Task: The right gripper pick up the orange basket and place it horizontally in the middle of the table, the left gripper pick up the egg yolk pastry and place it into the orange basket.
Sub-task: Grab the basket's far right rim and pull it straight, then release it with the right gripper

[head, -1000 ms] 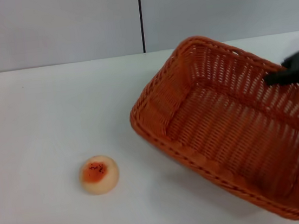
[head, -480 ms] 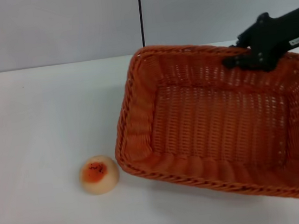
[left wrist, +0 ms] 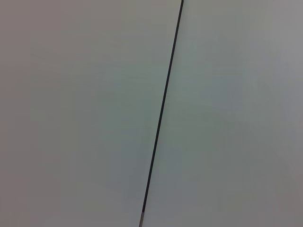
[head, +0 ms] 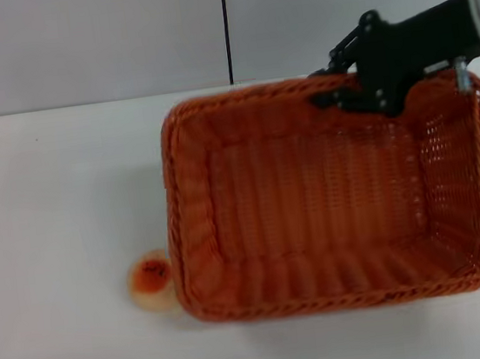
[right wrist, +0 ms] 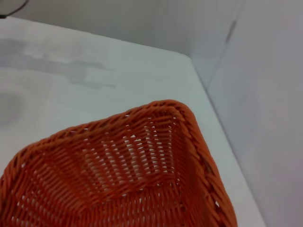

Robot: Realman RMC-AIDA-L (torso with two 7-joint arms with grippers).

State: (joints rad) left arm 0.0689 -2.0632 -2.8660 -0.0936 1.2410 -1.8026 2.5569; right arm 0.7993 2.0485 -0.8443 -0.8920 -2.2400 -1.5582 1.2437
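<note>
The egg yolk pastry sits on the table, touching or half tucked under the near-left corner of the orange basket. To the right of it the basket is held up with its long axis running left to right, roughly mid-table, its opening up. At the far rim the right gripper is clamped on the braided edge, reaching in from the right. I'd say setting down needs care: the left end crowds the pastry, while open tabletop lies further left. No left gripper is visible.
</note>
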